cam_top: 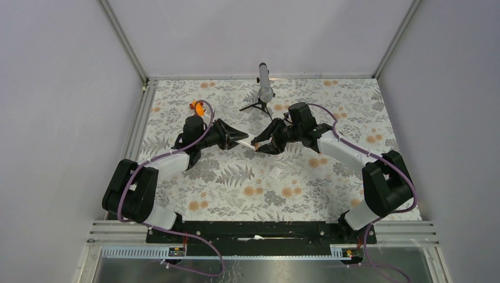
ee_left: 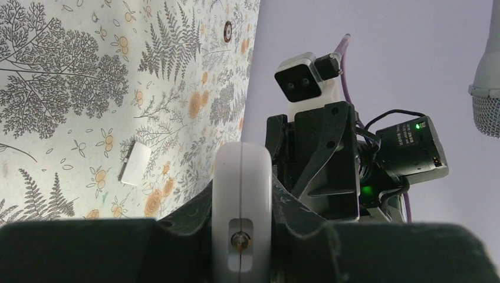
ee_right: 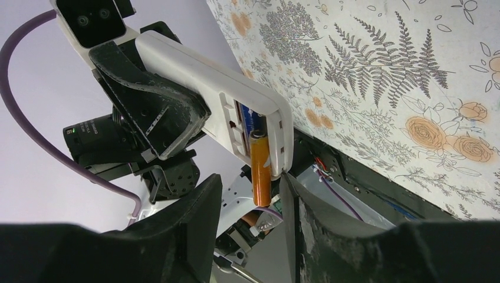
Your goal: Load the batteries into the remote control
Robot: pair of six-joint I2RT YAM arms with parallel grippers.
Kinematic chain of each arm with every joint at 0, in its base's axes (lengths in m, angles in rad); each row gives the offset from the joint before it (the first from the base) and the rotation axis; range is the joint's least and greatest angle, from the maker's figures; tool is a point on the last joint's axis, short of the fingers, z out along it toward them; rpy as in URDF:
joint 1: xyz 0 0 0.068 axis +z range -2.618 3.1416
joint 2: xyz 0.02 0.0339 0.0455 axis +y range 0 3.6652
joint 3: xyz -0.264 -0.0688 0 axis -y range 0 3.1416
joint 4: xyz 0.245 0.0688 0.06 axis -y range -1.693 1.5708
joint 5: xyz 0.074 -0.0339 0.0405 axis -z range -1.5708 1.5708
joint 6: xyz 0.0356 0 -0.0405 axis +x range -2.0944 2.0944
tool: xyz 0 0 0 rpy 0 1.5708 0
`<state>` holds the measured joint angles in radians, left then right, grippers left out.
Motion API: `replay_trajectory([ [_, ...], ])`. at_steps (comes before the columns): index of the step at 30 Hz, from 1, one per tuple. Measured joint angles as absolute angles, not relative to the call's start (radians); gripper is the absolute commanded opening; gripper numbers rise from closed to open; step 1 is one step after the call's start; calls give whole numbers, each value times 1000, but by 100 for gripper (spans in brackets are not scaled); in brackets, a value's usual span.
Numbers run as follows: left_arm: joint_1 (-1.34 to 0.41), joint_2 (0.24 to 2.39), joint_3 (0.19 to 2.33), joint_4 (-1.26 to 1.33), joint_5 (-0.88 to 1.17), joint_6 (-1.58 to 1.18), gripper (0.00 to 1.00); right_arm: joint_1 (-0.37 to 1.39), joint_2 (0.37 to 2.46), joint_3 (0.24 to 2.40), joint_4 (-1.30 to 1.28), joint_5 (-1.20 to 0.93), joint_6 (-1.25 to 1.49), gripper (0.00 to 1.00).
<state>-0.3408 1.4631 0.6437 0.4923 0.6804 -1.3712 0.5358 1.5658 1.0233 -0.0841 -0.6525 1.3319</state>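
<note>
My left gripper [cam_top: 237, 139] is shut on the white remote control [cam_top: 247, 142] and holds it above the mat; in the left wrist view the remote [ee_left: 242, 171] shows end-on between the jaws [ee_left: 242, 203]. In the right wrist view the remote's [ee_right: 188, 65] open battery bay faces me. The dark blue-purple battery [ee_right: 246, 119] lies in the bay. The orange battery [ee_right: 260, 171] has its top end in the bay, and its lower end sticks out past the remote's end, between the fingers of my open right gripper [ee_right: 250, 183], which also shows in the top view [cam_top: 263, 145].
A small flat white cover [cam_top: 275, 172] lies on the floral mat in front of the grippers and also shows in the left wrist view [ee_left: 134, 163]. A chunky orange toy piece [cam_top: 199, 108] sits at the back left. A microphone on a small tripod [cam_top: 265, 89] stands at the back centre.
</note>
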Motion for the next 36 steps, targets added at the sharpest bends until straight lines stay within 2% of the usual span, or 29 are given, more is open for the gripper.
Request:
replay_trajectory([
  [11, -342, 1443, 636, 501, 672, -1347, 0, 531, 1552, 1010, -73, -633, 1334, 52],
  [23, -352, 1431, 595, 606, 692, -1456, 0, 523, 1554, 1018, -99, -566, 1251, 55],
  [25, -352, 1431, 595, 609, 692, -1460, 0, 522, 1552, 1018, -94, -566, 1245, 59],
  [32, -350, 1427, 596, 620, 703, -1454, 0, 516, 1542, 1018, -78, -556, 1172, 88],
  [36, -351, 1421, 611, 562, 736, -1412, 0, 503, 1504, 1018, -46, -550, 1110, 97],
])
